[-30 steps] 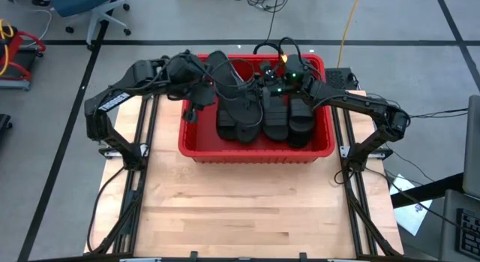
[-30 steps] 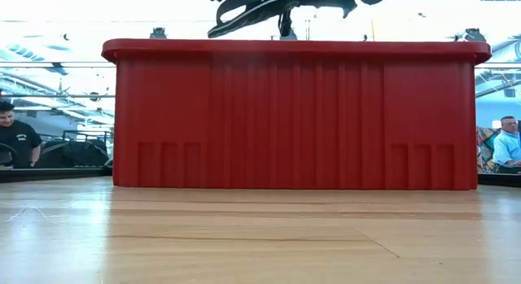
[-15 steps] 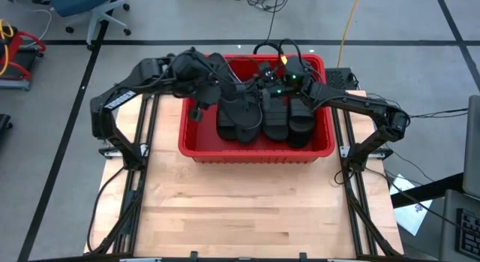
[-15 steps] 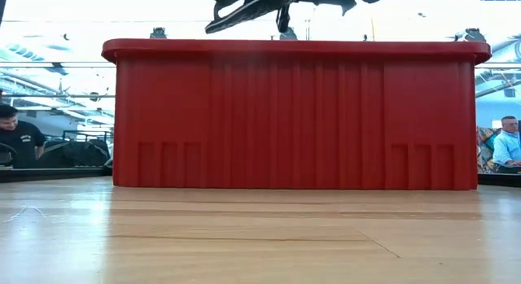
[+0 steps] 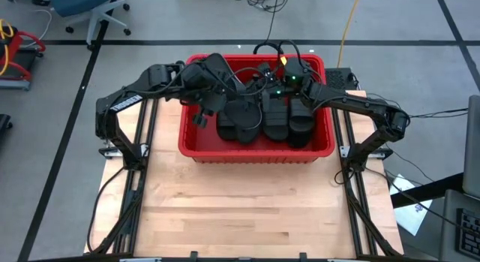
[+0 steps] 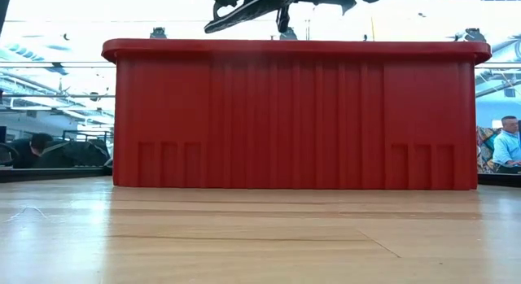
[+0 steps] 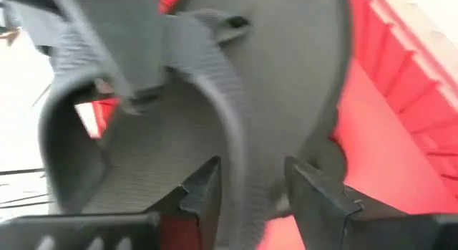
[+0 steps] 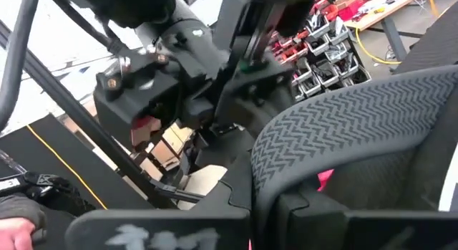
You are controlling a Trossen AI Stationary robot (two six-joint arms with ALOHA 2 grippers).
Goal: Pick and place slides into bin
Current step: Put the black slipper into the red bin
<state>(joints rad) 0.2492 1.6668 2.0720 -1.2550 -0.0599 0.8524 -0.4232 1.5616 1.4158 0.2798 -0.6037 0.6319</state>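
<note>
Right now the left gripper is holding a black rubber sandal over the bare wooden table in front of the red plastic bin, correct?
Not quite. The right gripper holds the black rubber sandal over the red plastic bin, above its back left part, not over the table; the high view shows it.

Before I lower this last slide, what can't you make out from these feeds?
- Bin contents: in the low view the bin front wall hides everything inside.
- Slide count: in the high view both arms cover the bin's far half, so the slides can't be counted.
- Left hand: partly open around a slide; its outline is blurred and cut by the frame.
- Right hand: how firmly it grips is unclear.
</note>
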